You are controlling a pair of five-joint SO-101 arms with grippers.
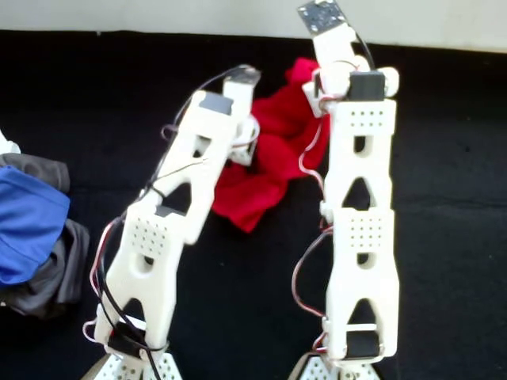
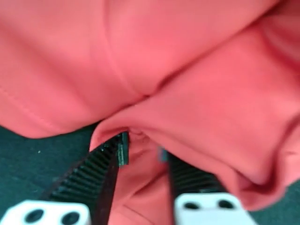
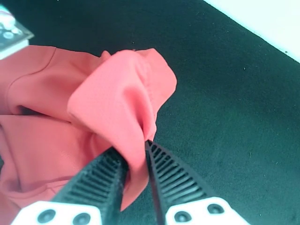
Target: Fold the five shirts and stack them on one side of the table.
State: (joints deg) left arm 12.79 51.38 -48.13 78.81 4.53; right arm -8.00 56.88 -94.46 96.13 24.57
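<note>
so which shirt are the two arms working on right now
The crumpled red fabric shirt, pinched in the right fingers, with the left fingers closing on it; the blue shirt and dark grey shirt lie piled apart.

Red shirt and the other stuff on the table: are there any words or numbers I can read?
None can be read.
The red shirt is plain, with no print showing.
The blue shirt shows no print either.
The small dotted board in the high view has marks too blurred to read.
The pale object beside the shirt in the right wrist view is also too blurred.
</note>
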